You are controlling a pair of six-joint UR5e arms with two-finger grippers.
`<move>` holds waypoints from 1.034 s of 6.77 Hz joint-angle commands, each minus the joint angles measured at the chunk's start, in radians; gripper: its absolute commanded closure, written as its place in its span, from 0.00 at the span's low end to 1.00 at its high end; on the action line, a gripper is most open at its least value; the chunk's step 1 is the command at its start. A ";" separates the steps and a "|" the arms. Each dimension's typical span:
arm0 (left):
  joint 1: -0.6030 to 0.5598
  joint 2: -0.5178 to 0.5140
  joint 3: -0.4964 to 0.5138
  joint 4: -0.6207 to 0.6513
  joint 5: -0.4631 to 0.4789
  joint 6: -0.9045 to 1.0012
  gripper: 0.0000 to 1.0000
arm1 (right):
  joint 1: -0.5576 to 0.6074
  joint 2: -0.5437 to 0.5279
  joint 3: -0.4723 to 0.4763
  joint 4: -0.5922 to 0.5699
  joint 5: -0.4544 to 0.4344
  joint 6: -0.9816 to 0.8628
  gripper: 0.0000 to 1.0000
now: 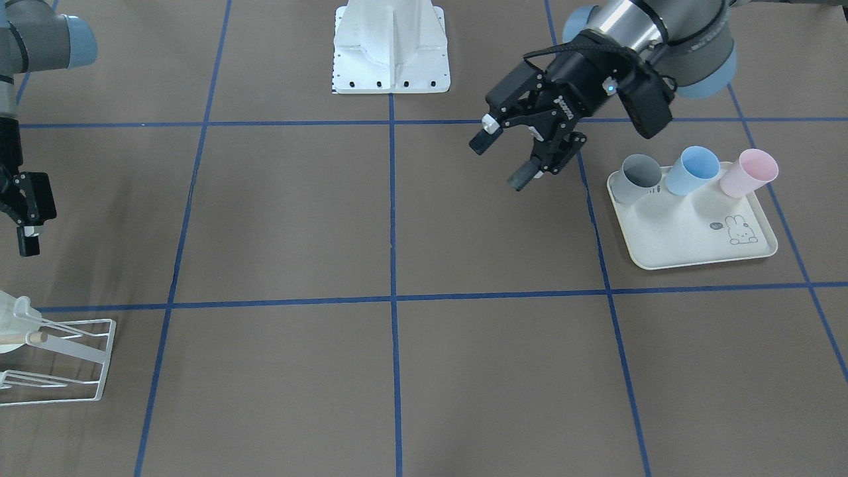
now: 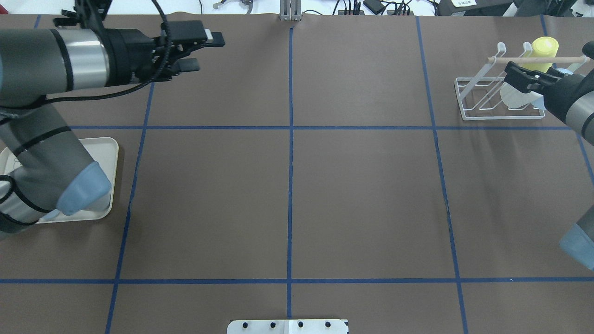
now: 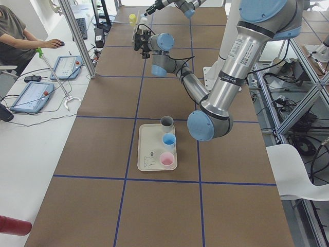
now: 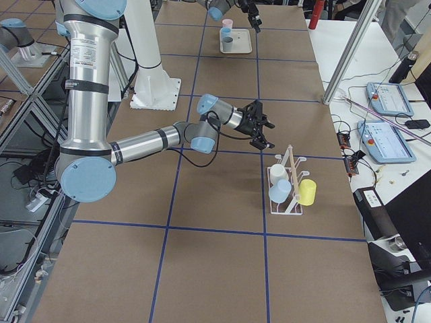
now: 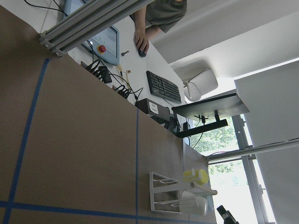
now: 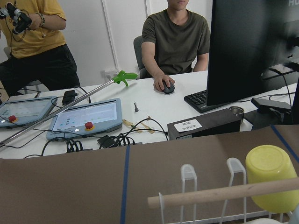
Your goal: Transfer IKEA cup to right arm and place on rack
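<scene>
Rack [image 1: 63,358] nearest us, three cups [image 4: 281,183] on it; right gripper [image 2: 515,74] just beside, jaws apart, empty. Left gripper [image 1: 500,164] spread wide, empty, near tray [image 1: 682,232] holding grey, blue, pink IKEA cups [image 1: 692,170]. We judge pickup step: left must close on one, then pass right.

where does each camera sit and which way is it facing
Front-facing: across the table, facing the robot, steeply down; shows left gripper, right gripper, tray, rack.
Overhead: behind the robot, looking forward and down; both arms enter.
Exterior left: table's left end; left arm near.
Exterior right: table's right end; right arm near.
Left wrist: looks along the table towards the rack; own gripper unseen.
Right wrist: faces rack and desk; own gripper unseen.
Shared: both wrist views show the yellow cup.
</scene>
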 commanded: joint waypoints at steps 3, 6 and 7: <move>-0.167 0.193 0.012 0.081 -0.188 0.418 0.01 | -0.011 0.102 0.088 -0.084 0.209 0.102 0.00; -0.279 0.297 0.010 0.207 -0.306 0.748 0.01 | -0.133 0.311 0.072 -0.132 0.211 0.324 0.00; -0.297 0.329 0.012 0.209 -0.326 0.810 0.01 | -0.170 0.352 0.069 -0.138 0.194 0.344 0.00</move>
